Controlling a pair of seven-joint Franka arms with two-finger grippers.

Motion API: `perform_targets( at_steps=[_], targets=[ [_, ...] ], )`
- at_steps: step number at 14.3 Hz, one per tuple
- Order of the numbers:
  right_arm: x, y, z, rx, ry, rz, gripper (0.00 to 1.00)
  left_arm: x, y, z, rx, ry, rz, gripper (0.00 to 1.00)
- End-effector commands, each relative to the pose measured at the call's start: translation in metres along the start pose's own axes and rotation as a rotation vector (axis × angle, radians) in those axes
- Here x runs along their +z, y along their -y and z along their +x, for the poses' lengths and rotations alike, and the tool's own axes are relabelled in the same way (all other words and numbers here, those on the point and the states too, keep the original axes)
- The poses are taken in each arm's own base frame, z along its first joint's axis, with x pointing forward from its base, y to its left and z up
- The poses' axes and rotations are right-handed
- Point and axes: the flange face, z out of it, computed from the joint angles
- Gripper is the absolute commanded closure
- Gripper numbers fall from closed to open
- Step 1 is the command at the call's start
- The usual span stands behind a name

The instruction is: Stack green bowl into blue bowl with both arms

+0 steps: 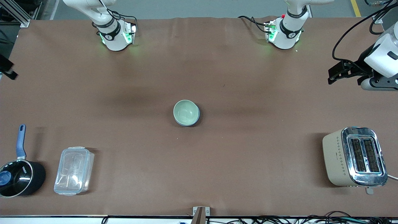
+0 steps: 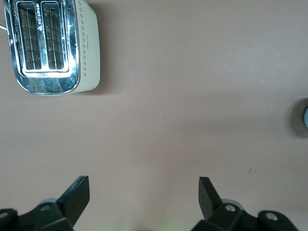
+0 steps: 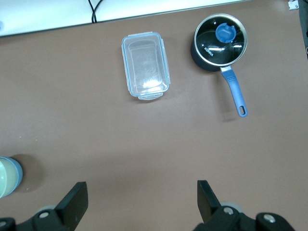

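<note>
1. This is a robot laboratory, not a home kitchen.
2. Two white arms are fixed on a brown-covered worktop (image 1: 217, 62).
3. Loose black cables (image 1: 311, 217) and an aluminium frame (image 1: 15, 12) surround it.
4. The toaster (image 1: 354, 157) and saucepan (image 1: 20, 177) are only test objects.

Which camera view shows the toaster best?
The left wrist view shows the toaster best: it is large and seen from above, both slots and the dotted side clear. The front view shows it whole but smaller, at the left arm's end of the table. The right wrist view does not show it.
</note>
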Motion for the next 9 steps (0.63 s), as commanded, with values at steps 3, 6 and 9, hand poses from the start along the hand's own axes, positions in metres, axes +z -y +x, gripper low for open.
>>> perform_targets(
  at_steps=[3,6,9],
  targets=[
    [0.0156,0.0172,0.0294,-0.034,0.039,0.013,0.00,-0.0070,0.0012,-0.0055,-0.003,-0.005,-0.001,0.00],
    [0.0169,0.0201,0.0277,-0.038,0.046,0.011,0.00,-0.0051,-0.0036,-0.0052,-0.002,0.002,-0.005,0.00],
    [0.0194,0.0199,0.0243,-0.038,0.077,0.010,0.00,-0.0016,-0.0046,-0.0028,0.000,0.008,-0.006,0.00]
  ],
)
